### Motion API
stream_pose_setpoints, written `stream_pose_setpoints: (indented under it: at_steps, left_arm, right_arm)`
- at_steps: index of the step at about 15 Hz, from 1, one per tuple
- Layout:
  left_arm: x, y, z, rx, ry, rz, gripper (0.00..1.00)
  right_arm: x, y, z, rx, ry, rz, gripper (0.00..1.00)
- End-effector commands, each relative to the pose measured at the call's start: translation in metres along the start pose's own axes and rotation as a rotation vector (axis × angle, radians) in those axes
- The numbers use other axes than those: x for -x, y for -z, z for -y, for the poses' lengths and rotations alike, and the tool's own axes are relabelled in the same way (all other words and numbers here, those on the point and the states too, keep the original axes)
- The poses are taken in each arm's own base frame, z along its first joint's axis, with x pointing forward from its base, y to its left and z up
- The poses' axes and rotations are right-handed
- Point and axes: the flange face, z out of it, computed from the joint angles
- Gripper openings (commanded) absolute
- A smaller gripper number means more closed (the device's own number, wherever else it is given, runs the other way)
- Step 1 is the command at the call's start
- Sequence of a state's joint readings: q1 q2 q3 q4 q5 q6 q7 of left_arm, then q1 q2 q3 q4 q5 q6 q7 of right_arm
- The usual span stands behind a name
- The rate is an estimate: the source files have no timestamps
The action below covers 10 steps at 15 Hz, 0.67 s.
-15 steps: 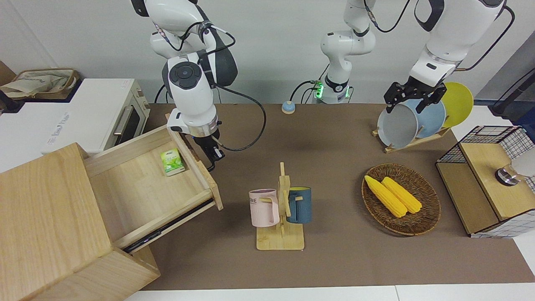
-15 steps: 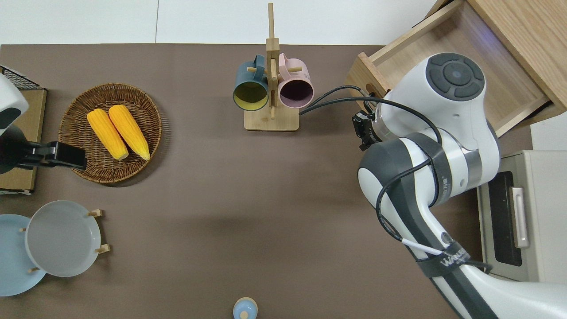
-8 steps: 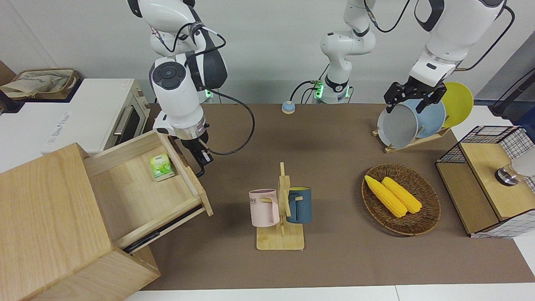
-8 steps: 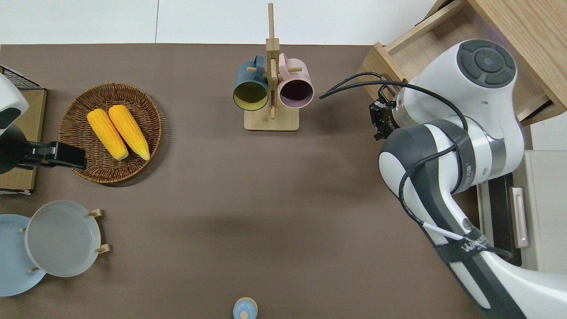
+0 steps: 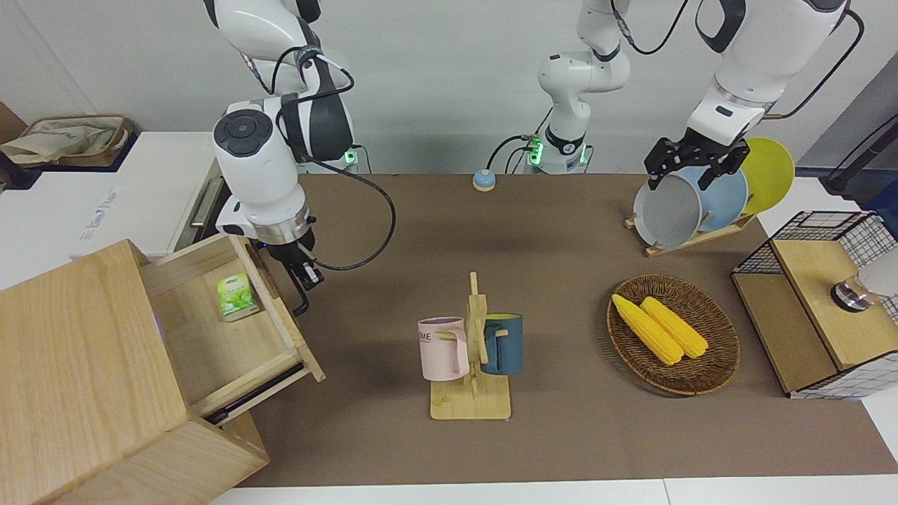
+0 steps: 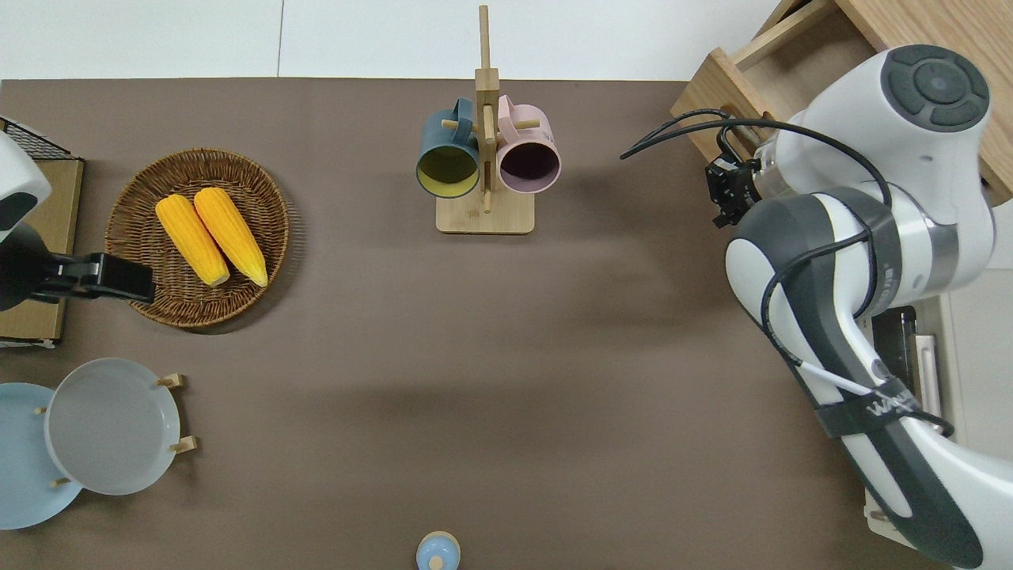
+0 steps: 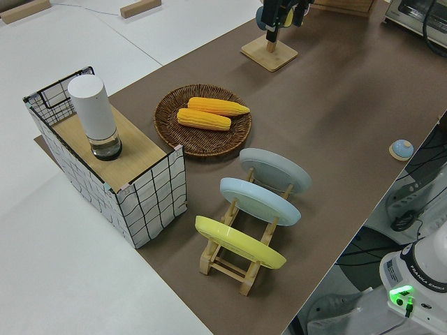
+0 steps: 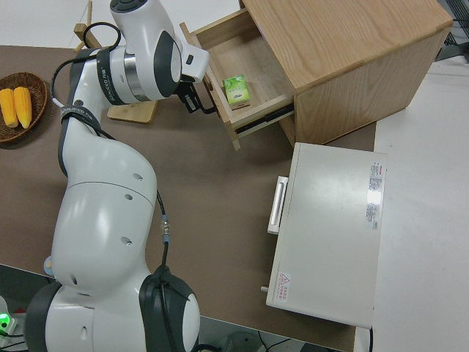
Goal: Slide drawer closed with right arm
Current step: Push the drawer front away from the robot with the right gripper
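The light-wood drawer stands partly open from the pale cabinet at the right arm's end of the table. It holds a small green box. Its black loop handle shows on its front. My right gripper is against the drawer front by the handle; it also shows in the overhead view and the right side view. The drawer shows there too, the box only in the right side view. My left arm is parked, its gripper open.
A wooden mug rack with a pink and a blue mug stands mid-table. A wicker basket holds two corn cobs. A plate rack, a black-wire box and a white toaster oven stand around the edges.
My right gripper has moved toward the cabinet with the drawer front. The drawer has slid further in, carrying the green box along. The left arm has not moved.
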State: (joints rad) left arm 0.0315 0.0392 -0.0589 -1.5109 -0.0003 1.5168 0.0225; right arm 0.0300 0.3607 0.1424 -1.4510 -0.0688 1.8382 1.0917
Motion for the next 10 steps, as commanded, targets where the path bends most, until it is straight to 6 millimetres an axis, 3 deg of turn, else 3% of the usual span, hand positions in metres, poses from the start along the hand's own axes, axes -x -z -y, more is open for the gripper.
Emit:
stream_pose_setpoints:
  at_steps: [1,5,10]
  left_arm:
    - [-0.001,0.004,0.001,-0.016,-0.01,0.005,0.99]
    - [-0.001,0.003,0.001,-0.016,-0.01,0.007,0.99]
    - [-0.001,0.004,0.001,-0.016,-0.009,0.005,0.99]
  right_arm:
    - [-0.035,0.006,-0.005,-0.027,0.033,-0.026,0.0]
    - [-0.069,0.004,-0.023,-0.042,0.054,-0.038,0.0]
    - [-0.098,0.011,-0.037,-0.062,0.022,-0.049,0.0]
